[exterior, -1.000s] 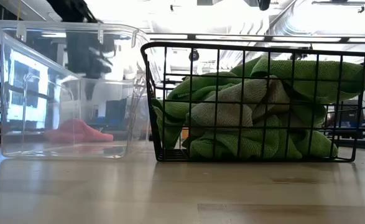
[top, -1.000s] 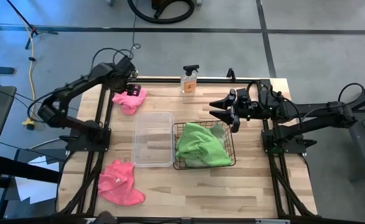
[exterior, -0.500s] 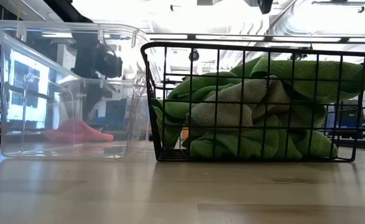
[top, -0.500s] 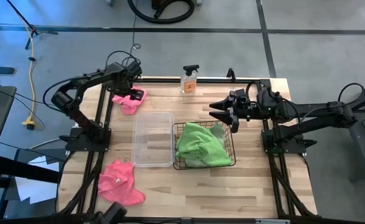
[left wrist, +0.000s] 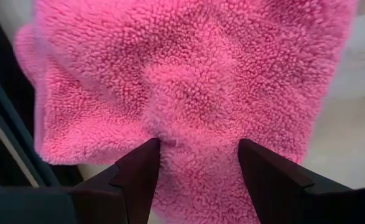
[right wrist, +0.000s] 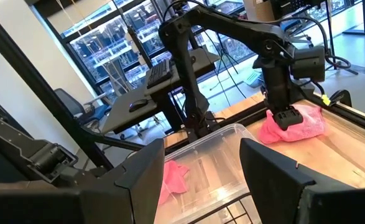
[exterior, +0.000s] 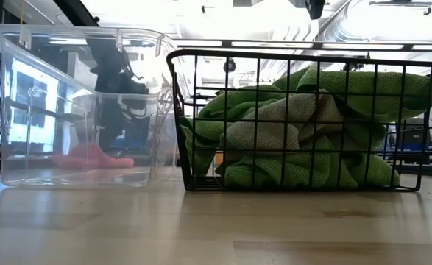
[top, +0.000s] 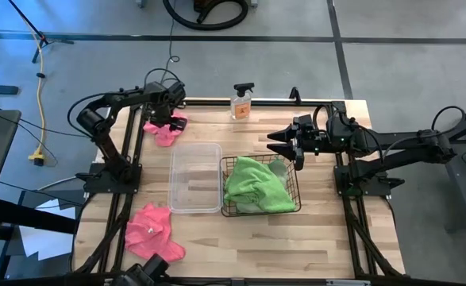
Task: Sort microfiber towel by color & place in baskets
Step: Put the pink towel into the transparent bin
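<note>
Pink fluffy microfiber towel [left wrist: 194,93] lay at the worktop's far left corner, left gripper [left wrist: 198,163] parted directly over it, pickup evidently in hand; closing, then carrying to the clear plastic tub [top: 194,176], appeared next.

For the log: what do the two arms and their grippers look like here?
Both arms are matte black, jointed, with loose black cables looping along them. The left gripper and right gripper each have two dark, flat, angular fingers. No markings are legible.
</note>
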{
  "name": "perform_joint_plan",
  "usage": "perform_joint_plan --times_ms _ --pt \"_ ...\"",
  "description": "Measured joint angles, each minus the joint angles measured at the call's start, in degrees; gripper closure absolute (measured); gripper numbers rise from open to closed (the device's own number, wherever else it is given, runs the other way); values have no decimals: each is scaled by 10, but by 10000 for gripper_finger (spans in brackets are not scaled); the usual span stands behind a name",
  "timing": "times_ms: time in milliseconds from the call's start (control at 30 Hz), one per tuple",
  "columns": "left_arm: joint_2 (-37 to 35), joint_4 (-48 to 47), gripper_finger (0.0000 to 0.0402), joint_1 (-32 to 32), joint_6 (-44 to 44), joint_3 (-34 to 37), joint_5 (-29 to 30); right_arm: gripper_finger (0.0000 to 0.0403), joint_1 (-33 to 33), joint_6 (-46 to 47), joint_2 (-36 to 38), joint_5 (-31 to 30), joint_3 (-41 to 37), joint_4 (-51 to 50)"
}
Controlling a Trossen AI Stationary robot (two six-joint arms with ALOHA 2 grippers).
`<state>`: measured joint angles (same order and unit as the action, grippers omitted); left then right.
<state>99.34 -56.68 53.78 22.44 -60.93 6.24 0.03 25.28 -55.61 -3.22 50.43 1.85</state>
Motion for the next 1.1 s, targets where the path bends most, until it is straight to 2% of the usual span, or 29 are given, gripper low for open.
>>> perform_joint_plan --times_ms 333,633,767,967,1100 --pt "48 0 193 -9 5 0 0 196 0 -1 0 0 0 0" --pt "55 4 205 -23 -21 -1 17 196 0 -2 0 0 0 -1" --pt "49 3 250 -23 -41 0 18 196 0 -2 0 0 0 -1" --pt "47 0 381 -23 -41 0 19 196 0 -2 0 0 0 -1" --pt "47 -1 386 -23 -51 0 21 196 0 0 0 0 0 -1"
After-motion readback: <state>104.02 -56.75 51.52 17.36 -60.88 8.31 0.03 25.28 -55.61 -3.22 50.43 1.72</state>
